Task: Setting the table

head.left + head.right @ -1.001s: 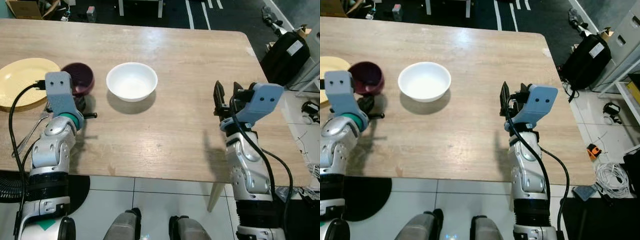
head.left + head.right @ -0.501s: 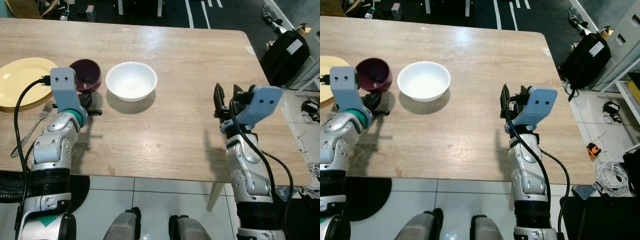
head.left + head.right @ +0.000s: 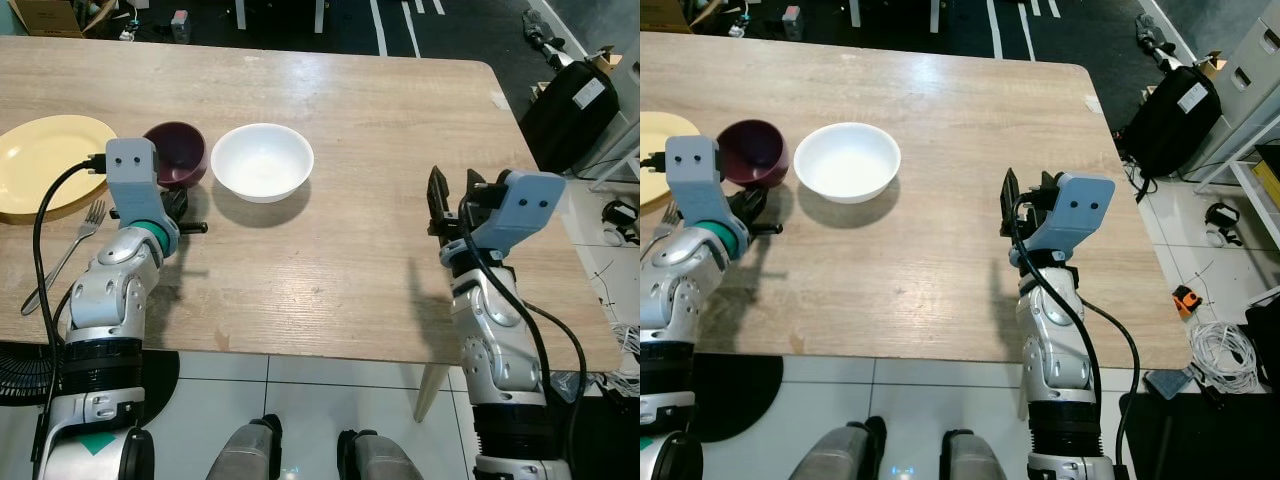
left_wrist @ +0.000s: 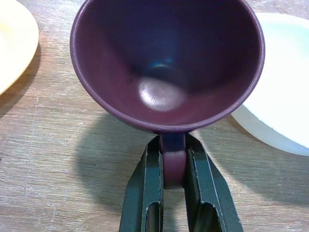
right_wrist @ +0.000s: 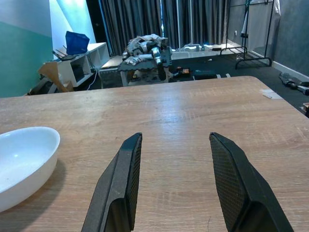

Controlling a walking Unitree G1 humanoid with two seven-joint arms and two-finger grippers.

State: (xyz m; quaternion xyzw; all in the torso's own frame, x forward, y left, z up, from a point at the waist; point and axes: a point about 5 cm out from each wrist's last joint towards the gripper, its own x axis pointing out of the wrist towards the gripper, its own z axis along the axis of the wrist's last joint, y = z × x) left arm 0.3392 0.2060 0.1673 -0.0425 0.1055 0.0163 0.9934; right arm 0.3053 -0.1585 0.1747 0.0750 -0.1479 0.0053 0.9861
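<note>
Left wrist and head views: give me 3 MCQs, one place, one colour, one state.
1. Where is the white bowl?
A. right of the cup
B. on the yellow plate
C. at the right gripper

2. What colour is the cup?
A. green
B. dark purple
C. white

3. What is the left gripper doing?
A. open, holding nothing
B. shut on the fork
C. shut on the cup's handle

Answers: 1 A, the bowl sits just right of the cup; 2 B, dark purple inside and out; 3 C, both fingers pinch the handle.

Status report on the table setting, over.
Left gripper shut on purple cup handle. Right gripper open, idle. White bowl close beside cup.
</note>
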